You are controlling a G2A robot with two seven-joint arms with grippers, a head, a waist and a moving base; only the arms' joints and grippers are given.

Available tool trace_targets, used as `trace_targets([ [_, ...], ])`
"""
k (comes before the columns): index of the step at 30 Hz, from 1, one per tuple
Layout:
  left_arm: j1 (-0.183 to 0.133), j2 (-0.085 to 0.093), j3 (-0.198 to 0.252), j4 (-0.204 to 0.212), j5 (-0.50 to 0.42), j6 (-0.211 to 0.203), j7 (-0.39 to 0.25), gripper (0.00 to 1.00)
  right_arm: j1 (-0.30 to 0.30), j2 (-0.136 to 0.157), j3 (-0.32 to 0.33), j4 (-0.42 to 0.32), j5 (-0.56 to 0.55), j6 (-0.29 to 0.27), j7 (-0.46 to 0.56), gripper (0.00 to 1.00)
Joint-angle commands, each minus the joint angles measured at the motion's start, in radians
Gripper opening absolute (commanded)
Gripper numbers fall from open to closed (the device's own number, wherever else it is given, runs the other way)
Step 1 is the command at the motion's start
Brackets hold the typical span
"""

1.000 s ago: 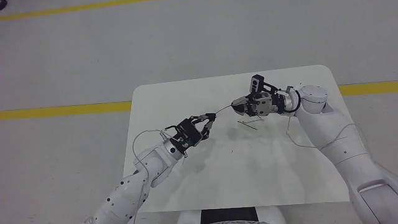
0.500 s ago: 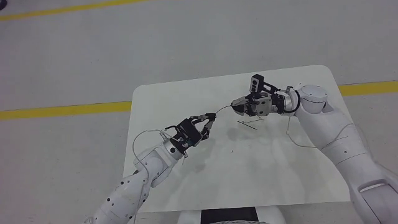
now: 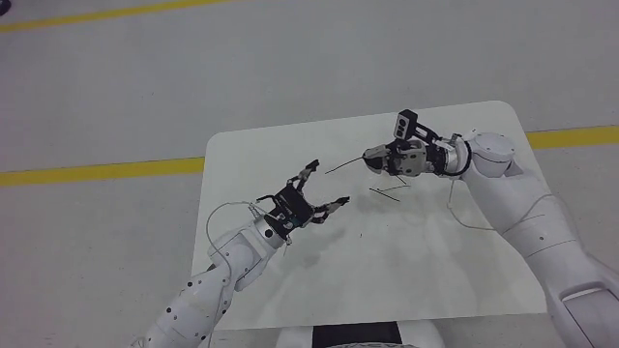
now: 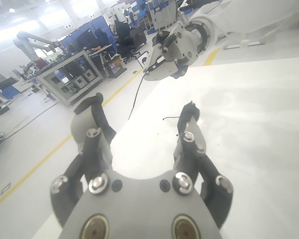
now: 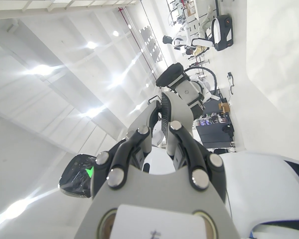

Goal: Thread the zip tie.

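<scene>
Top view: right gripper (image 3: 370,159) is pinching one end of the zip tie (image 3: 345,165) above the white table (image 3: 455,271). The tie is sticking out in the air towards the left gripper (image 3: 325,185). The left claw is standing wide open, holding nothing, with the tie's free tip near it but apart. Two or three loose ties (image 3: 387,192) are lying on the table just below the right gripper.

Left wrist view: the left gripper's fingers (image 4: 97,100) are gaping wide with only table between them. The right gripper (image 4: 149,72) is clamping the tie (image 4: 135,95), which is drooping down towards the gap between the left fingers without reaching it. Can't tell which end is the head; too thin.

Right wrist view: the right gripper (image 5: 158,128) is sitting narrow, which fits a pinch.

Judgement: threading isn't started and we're sitting at the regrasp/align step. The next move needs the left claw centred on the free end and closing on it. After that the tail has to line up with the head slot, which is tight given how the strip is flexing.
</scene>
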Motion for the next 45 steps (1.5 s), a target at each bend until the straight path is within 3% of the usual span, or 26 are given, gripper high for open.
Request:
trace_targets([
  [1,0.001,-0.002,-0.001,-0.006,-0.042,-0.015,-0.004,1.00,-0.004,0.002,0.007,-0.007,-0.016,-0.031,-0.016,0.00],
  [4,0.003,-0.002,-0.009,-0.008,-0.105,-0.063,-0.013,1.00,-0.015,0.007,0.017,-0.023,-0.048,-0.085,-0.039,0.00],
  [7,0.001,-0.003,-0.008,0.000,-0.214,-0.151,-0.046,1.00,-0.027,0.012,0.030,-0.040,-0.080,-0.144,-0.060,0.00],
  [9,-0.012,-0.003,0.012,-0.003,-0.247,-0.152,-0.078,1.00,-0.042,0.017,0.042,-0.056,-0.119,-0.206,-0.091,0.00],
  [15,-0.057,-0.006,0.071,0.025,-0.350,-0.152,-0.104,1.00,-0.094,0.026,0.085,-0.090,-0.113,-0.301,-0.120,0.00],
  [17,-0.070,-0.005,0.088,0.028,-0.366,-0.152,-0.114,1.00,-0.094,0.026,0.085,-0.090,-0.113,-0.301,-0.120,0.00],
  [38,-0.070,-0.005,0.088,0.028,-0.366,-0.152,-0.114,1.00,-0.096,0.026,0.086,-0.092,-0.115,-0.302,-0.126,0.00],
  [45,-0.076,-0.005,0.087,0.023,-0.392,-0.152,-0.131,1.00,-0.110,0.035,0.094,-0.138,-0.203,-0.379,-0.119,0.00],
])
